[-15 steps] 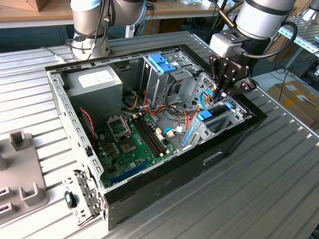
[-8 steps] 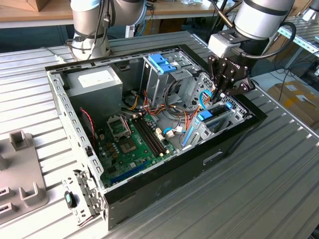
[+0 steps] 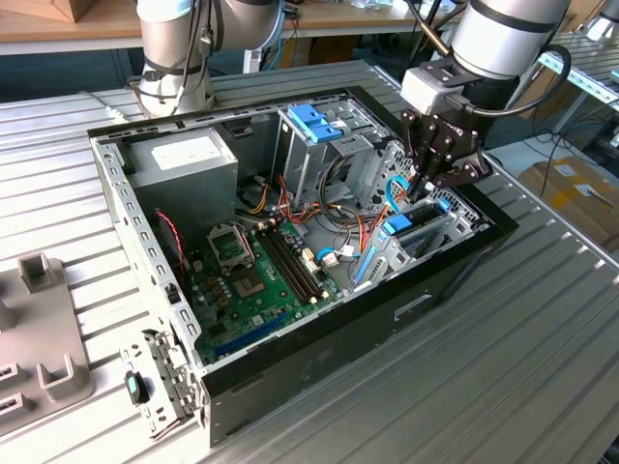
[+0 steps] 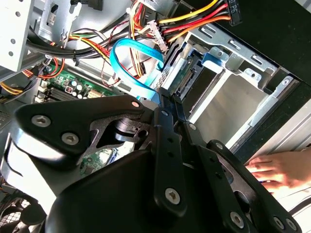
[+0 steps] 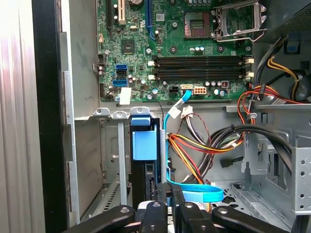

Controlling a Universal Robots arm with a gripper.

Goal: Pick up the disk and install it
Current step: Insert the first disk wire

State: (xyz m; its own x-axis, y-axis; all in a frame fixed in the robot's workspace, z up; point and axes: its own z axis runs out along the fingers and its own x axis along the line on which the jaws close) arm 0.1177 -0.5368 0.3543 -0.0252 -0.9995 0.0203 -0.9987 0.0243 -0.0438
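- The claw (image 5: pixel 170 188) has its black fingers pressed together, with nothing seen between them. It reaches down into the drive bay at the end of the open computer case (image 3: pixel 319 360) on the exterior view's right.
- In both wrist views its tips sit just beside the exposed end of the disk (image 5: pixel 146 177). Whether they touch cannot be told.
- The disk stands on edge in a slot of the grey metal bay, its light-blue carrier tab (image 5: pixel 145 144) facing the motherboard (image 5: pixel 184 48).
- A flat light-blue data cable (image 5: pixel 194 195) loops right past the claw tips, next to a bundle of yellow, red and orange power wires (image 5: pixel 194 151).
- Further along the case a tall metal cage carries a blue latch (image 3: pixel 314 122), and a grey power supply (image 3: pixel 184 160) fills the far corner.
- A person's hand (image 4: pixel 272 170) rests outside the case wall in the second wrist view.
- The case lies on a ribbed metal bench (image 3: pixel 513 377).
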